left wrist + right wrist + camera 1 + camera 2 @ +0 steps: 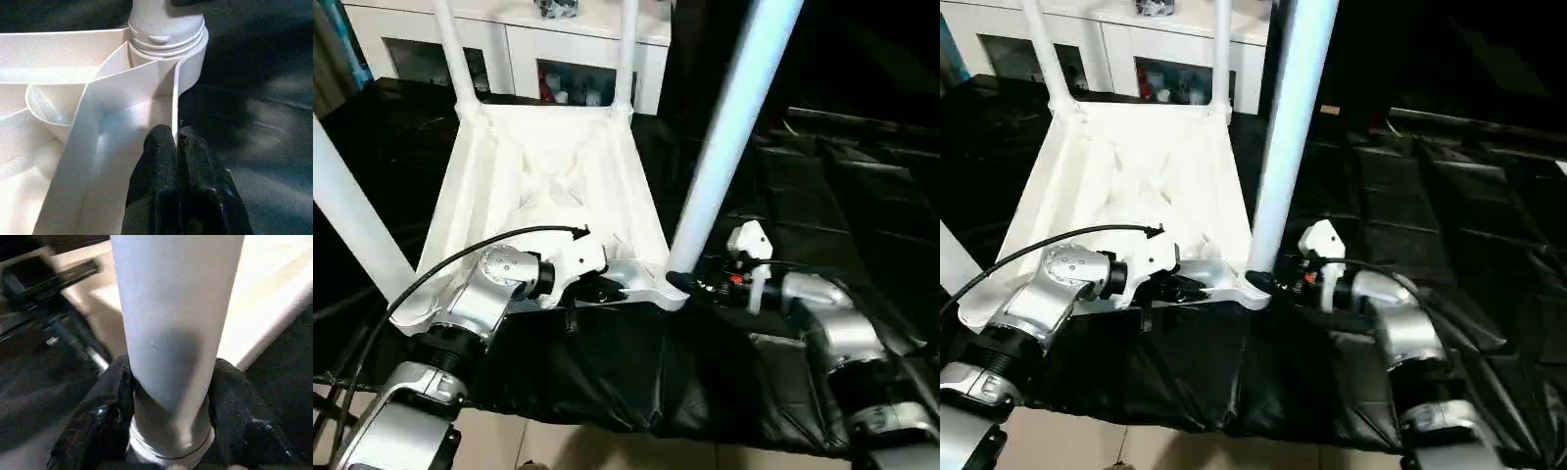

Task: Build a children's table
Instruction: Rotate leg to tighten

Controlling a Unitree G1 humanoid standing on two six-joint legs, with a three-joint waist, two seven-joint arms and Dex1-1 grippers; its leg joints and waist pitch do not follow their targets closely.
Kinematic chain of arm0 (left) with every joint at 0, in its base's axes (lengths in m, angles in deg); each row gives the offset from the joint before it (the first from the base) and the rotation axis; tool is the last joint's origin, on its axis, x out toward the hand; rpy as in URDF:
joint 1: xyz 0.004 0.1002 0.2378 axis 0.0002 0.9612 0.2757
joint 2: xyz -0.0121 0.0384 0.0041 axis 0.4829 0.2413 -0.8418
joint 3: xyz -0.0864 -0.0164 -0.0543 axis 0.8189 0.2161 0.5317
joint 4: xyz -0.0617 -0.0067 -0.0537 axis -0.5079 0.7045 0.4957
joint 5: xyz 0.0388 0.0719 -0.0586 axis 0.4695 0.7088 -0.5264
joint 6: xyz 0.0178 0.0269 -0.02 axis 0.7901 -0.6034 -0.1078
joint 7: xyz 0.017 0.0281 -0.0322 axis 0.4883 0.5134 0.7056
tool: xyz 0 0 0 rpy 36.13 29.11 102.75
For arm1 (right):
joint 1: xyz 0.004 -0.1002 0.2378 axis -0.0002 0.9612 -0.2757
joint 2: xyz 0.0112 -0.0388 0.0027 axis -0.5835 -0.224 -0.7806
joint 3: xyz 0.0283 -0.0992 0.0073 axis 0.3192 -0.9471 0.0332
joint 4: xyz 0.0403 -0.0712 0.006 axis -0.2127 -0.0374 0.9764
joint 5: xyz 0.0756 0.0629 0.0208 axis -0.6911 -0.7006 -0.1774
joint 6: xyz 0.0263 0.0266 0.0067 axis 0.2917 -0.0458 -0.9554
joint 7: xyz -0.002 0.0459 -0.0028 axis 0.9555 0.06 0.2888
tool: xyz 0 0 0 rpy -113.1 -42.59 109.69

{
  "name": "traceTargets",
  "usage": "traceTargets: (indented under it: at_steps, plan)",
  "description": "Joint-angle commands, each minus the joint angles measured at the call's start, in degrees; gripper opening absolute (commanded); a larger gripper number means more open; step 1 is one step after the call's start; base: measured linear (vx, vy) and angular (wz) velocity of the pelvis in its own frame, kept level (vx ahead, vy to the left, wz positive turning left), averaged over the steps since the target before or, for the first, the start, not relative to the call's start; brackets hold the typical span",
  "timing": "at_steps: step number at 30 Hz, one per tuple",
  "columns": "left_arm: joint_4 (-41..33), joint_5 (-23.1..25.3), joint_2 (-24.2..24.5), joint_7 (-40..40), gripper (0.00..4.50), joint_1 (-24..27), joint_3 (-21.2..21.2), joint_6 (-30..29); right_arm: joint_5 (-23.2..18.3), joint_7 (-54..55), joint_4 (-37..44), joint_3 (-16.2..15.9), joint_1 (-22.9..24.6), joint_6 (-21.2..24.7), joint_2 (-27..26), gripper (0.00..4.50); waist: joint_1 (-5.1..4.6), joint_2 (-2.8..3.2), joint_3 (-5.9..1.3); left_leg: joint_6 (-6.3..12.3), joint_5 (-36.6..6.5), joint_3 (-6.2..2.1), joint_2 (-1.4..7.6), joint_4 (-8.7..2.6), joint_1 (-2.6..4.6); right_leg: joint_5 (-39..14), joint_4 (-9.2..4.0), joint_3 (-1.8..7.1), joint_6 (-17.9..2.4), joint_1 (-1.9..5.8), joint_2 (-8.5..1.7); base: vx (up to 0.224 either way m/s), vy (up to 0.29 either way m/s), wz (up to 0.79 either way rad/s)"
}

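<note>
1. Head views: the children's table [548,186] lies upside down on a black-draped desk [822,196], ribbed underside up, in front of a white cabinet [524,44] at the far side. Two legs [450,49] stand in the far corner sockets, one rises at the near left, and a fourth leg [729,127] stands tilted in the near right corner socket [668,286]. The left claw [607,287] sits on the near rim just left of that socket; the right claw [685,284] reaches in from the right to the base of the fourth leg.

2. Left wrist view: the left claw's black fingers [161,166] are pressed together on the thin upright wall of the tabletop's near edge [173,112], pinning it, with the socket's ringed collar [166,39] just beyond.

3. Right wrist view: the right claw's fingers [110,401] are clamped on either side of the leg just above its ringed end [171,445].

4. Judgement: the step in hand looks like seating the last leg. The next move probably calls for bringing the leg upright in line with the socket and pressing or twisting it home, while the left claw holds the top steady against sliding.
</note>
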Motion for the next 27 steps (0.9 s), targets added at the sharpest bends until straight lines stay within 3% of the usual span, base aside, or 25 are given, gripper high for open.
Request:
traceTargets:
  at_steps: [1, 4, 5, 7, 9, 14, 15, 17, 22, 26, 27]
  plan:
    - [1.01, -0.15, -4.71, 4.89, 0.00, 0.77, -0.84, -2.71, 2.51, 9.21, -4.24, -0.02, 1.12, 2.13, -3.05, 1.91, -0.18, -0.29, -2.14, 1.13, -11.52, -0.02, 1.57, -3.55, 0.04, -17.01, -4.93, 2.61, -8.60, 2.40, -3.80, 0.000, 0.000, 0.00]
    - [1.87, 0.76, -7.74, 9.00, 0.00, 0.12, -1.14, -4.81, 2.45, 18.36, -7.39, 2.37, -0.13, 2.57, -6.79, 1.91, -0.80, -0.33, -1.98, -0.35, -15.10, -0.25, 1.45, -3.82, 0.10, -22.37, -5.43, 2.65, -7.02, 2.13, -3.81, 0.000, 0.000, 0.00]
    - [2.34, 1.18, -9.23, 11.16, 0.00, -0.25, -1.18, -5.68, 2.32, 22.79, -9.08, 3.55, -1.11, 2.98, -8.45, 1.91, -0.92, -0.03, -1.97, -0.60, -16.36, -0.43, 1.32, -3.85, 0.24, -24.57, -5.73, 2.64, -6.21, 2.04, -3.90, 0.000, 0.000, 0.00]
    - [2.83, 1.47, -11.07, 13.16, 0.00, -0.68, -1.28, -6.78, 2.07, 27.57, -11.02, 4.82, -2.38, 3.23, -10.42, 1.91, -1.24, -0.24, -2.00, -0.58, -17.68, -0.56, 1.29, -3.88, 0.36, -26.11, -6.03, 2.58, -5.52, 1.93, -3.85, 0.000, 0.000, 0.00]
    - [4.76, 3.20, -15.15, 18.92, 0.00, -2.19, -2.02, -9.18, 2.48, 37.57, -15.44, 5.84, -6.22, 2.35, -15.42, 1.91, -1.73, -0.08, -2.01, -1.04, -17.98, -0.60, 1.28, -3.97, 0.40, -26.03, -6.00, 2.70, -5.22, 1.50, -3.75, 0.000, 0.000, 0.00]
    - [5.30, 4.65, -16.36, 21.00, 0.00, -3.06, -2.77, -9.33, 4.34, 39.82, -16.35, 4.36, -8.32, 0.11, -17.94, 1.91, -1.56, -0.27, -2.48, -0.34, -17.21, -0.43, 1.13, -3.80, 0.19, -20.21, -5.68, 2.71, -5.22, 1.91, -3.56, 0.000, 0.000, 0.00]
    - [4.50, 4.68, -16.03, 19.74, 0.00, -2.65, -2.98, -9.21, 4.82, 38.63, -15.74, 3.86, -8.27, -1.13, -18.13, 2.26, -1.46, -0.32, -2.58, 0.08, -15.92, -0.38, 1.16, -3.74, 0.00, -18.10, -5.45, 2.75, -5.55, 2.10, -3.54, 0.000, 0.000, 0.00]
    - [3.85, 4.57, -15.55, 18.72, 0.00, -2.20, -3.04, -9.00, 5.14, 37.58, -15.48, 3.58, -8.08, -1.81, -17.76, 2.61, -1.35, -0.33, -2.56, 0.48, -15.09, -0.27, 1.15, -3.72, -0.04, -16.47, -5.32, 2.75, -5.97, 2.13, -3.46, 0.000, 0.000, 0.00]
    - [2.22, 3.97, -13.06, 16.84, 0.00, -0.87, -2.40, -8.08, 4.19, 32.03, -14.53, 4.57, -7.18, -4.10, -14.20, 2.98, -0.99, -0.37, -2.69, 1.75, -12.73, -0.13, 1.21, -3.56, -0.21, -12.91, -4.94, 2.73, -7.47, 2.55, -3.49, 0.000, 0.000, 0.00]
    - [0.79, 2.44, -10.44, 13.27, 0.00, 0.16, -1.69, -6.11, 4.29, 24.79, -12.88, 3.74, -5.94, -5.65, -8.62, 3.36, -0.76, -0.29, -2.68, 2.96, -10.82, 0.08, 1.23, -3.31, -0.39, -10.24, -4.73, 2.70, -8.84, 2.65, -3.46, 0.000, 0.000, 0.00]
    - [0.58, 1.85, -9.61, 11.95, 0.00, 0.27, -1.35, -5.30, 4.29, 22.62, -12.19, 3.53, -5.67, -5.72, -7.08, 3.45, -0.66, 0.01, -2.67, 2.90, -10.82, 0.08, 1.30, -3.35, -0.27, -10.24, -4.73, 2.70, -8.99, 2.60, -3.48, 0.000, 0.000, 0.00]
